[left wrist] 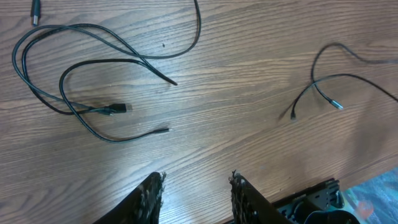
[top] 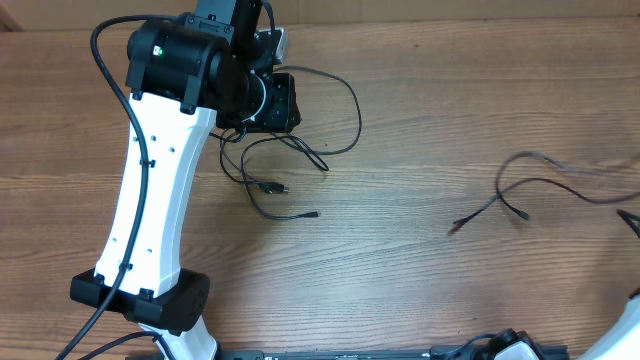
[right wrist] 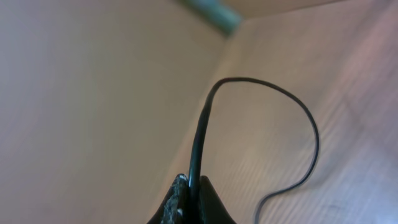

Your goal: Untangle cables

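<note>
1. Cables (top: 268, 186) lie in two groups on the tabletop (top: 400, 280). A tangled bunch (left wrist: 93, 111) of crossing loops sits toward the far edge, left of the middle. A lone cable (right wrist: 200, 134) lies well apart from it, running out toward the right edge.
2. The lone cable is probably set off to that side so it no longer crosses the others. The knot on the left is the work that remains.
3. The right gripper (right wrist: 189, 186) is clenched on the lone cable. The cord rises from between its pressed fingertips and arcs over to the wood. This pinch looks meant to carry that strand aside and soon let it go.
4. The left gripper (left wrist: 196, 186) has its jaws parted with nothing between them. Only bare wood shows in the gap, and the tangled bunch lies beside it, not touching. It looks readied to come down on one strand of the knot.
5. The left arm (top: 160, 180) reaches from the near edge toward the far edge. Its wrist is folded down over the bunch, so the fingers point at the tabletop.
6. The right arm (top: 630, 320) shows only as a sliver at the near right corner in the overhead view, so I cannot tell its pose.
</note>
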